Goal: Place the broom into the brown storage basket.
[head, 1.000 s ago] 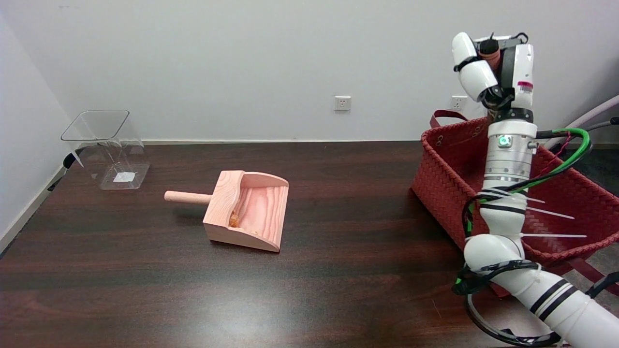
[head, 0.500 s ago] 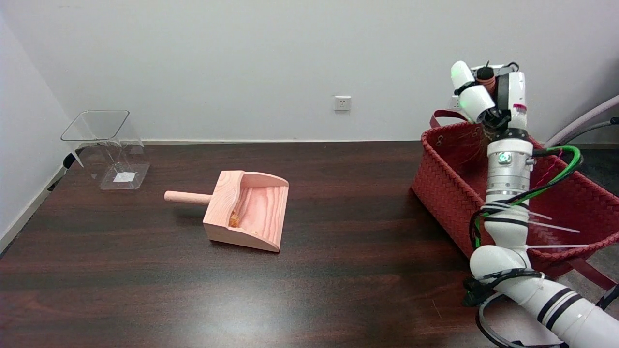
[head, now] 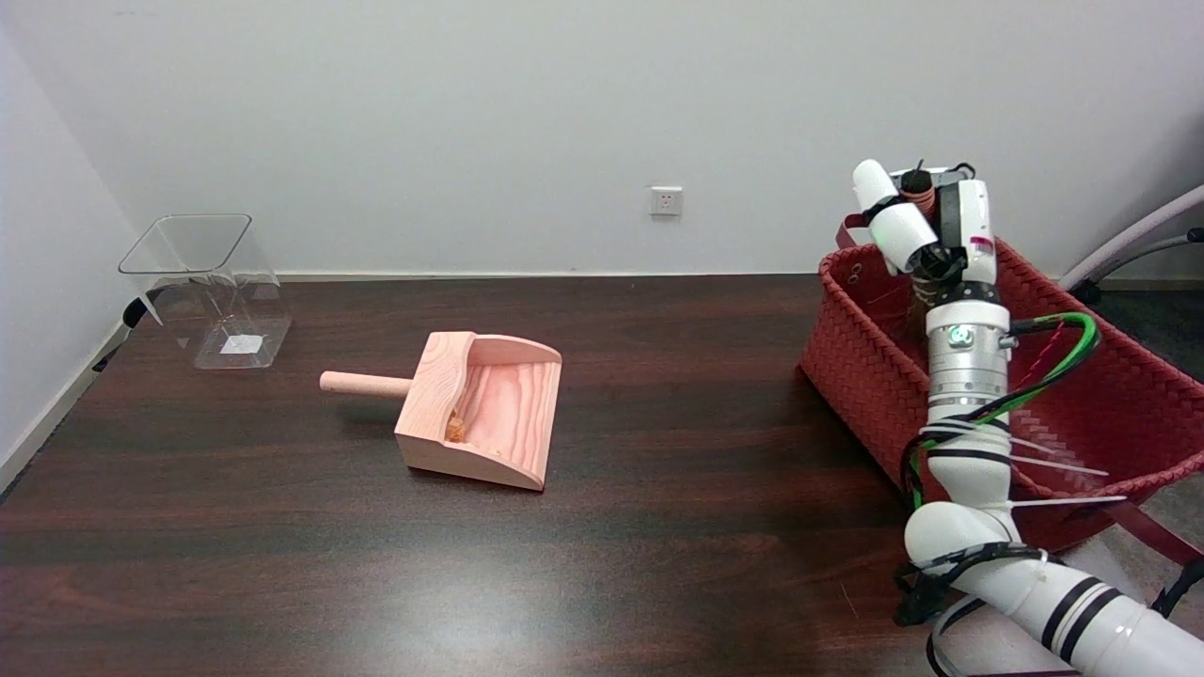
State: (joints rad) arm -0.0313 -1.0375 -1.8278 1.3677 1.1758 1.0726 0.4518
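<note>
Head view: the right hand [head: 926, 226] is raised above the far rim of the red storage basket [head: 865, 376], which sits at the table's [head: 658, 527] right edge. Its fingers are wrapped around the broom [head: 918, 186], whose long axis stands roughly upright; its dark tip and reddish-brown handle show at the fingers, and some bristles below the hand. A wooden dustpan [head: 484, 409] lies near the table's middle, handle pointing left, and a clear container [head: 209, 287] stands at the far left corner.

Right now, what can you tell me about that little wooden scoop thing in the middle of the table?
The wooden dustpan is pale, pinkish wood with clear grain lines. It has a round peg handle sticking out to the left, raised side walls, and an open sloping mouth facing right and toward the camera. A few orange crumbs sit inside by the back wall. It lies flat on the dark table, and nothing else touches it.
</note>
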